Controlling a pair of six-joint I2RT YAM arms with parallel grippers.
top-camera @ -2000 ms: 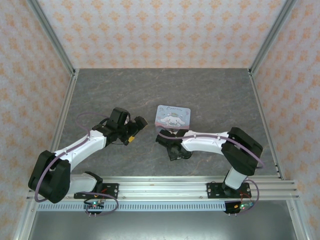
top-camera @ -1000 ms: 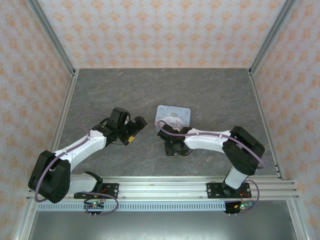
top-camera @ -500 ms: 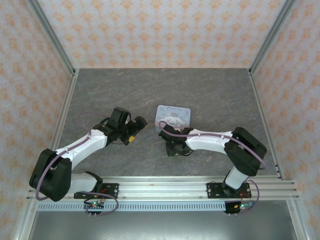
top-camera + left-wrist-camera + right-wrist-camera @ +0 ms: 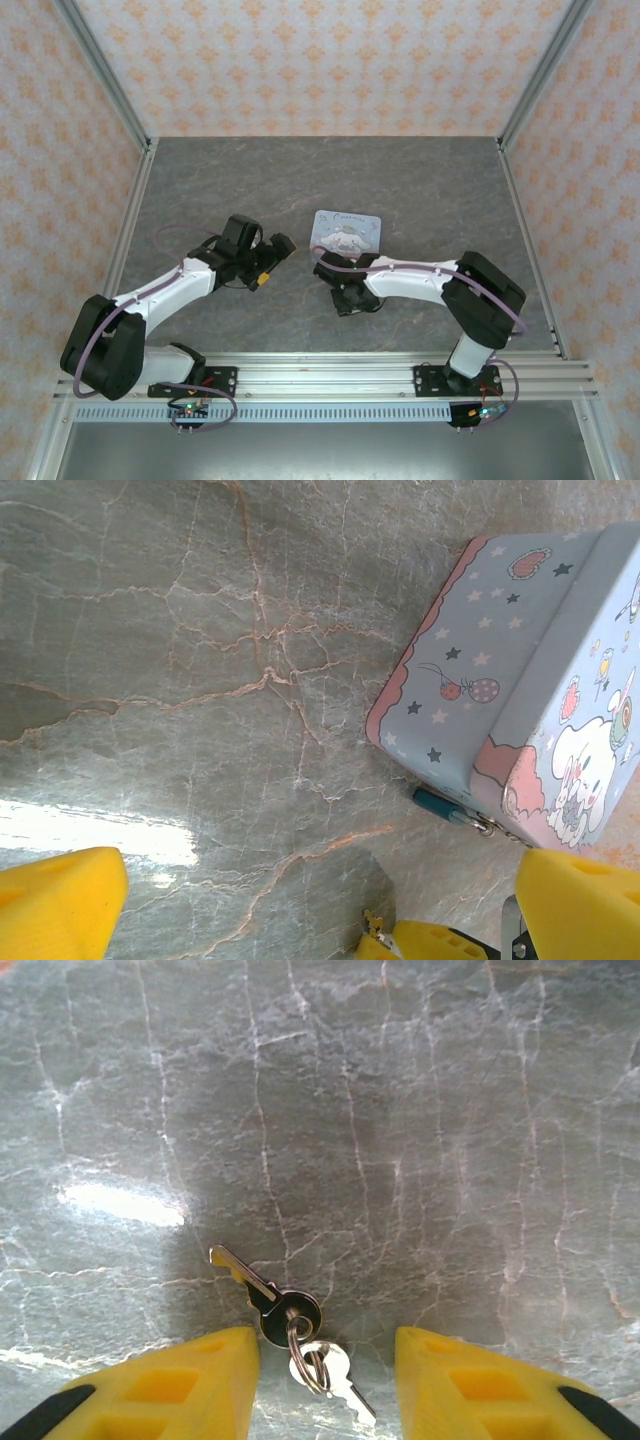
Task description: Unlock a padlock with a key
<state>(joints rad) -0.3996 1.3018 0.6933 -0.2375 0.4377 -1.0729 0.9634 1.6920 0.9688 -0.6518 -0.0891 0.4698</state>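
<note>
Near the front of the grey, stone-look tabletop [image 4: 420,180], the right claw [image 4: 322,1348] hangs low and points down. Its two yellow fingers [image 4: 150,1390] are spread apart and hold nothing. The key [image 4: 262,1293] lies flat on the tabletop, right at the gap between the two fingers. It has a dark round head and a thin blade that points away from the claw. A small ring [image 4: 303,1352] goes through the head. A second key [image 4: 335,1372], a silvery one, sits on the same ring and lies between the two fingers. The dark head is very close to one finger, and I cannot tell if they touch.

A bit farther back and to the left is the left claw [image 4: 320,880]. It is wide open too, with nothing in it. It leans toward the right, and the two claws are apart.

The padlock [image 4: 440,804] is tiny and teal. It lies on the tabletop, tucked right against the bottom edge of the tin [image 4: 520,670], near one corner. Its thin metal shackle [image 4: 484,827] is by that corner. The padlock and the key are apart.

The tin is pale blue with pink trim, little stars and a white cartoon animal. It lies flat, just past the right claw. Behind it, the tabletop runs back to a wall [image 4: 320,60] with an orange pattern.
</note>
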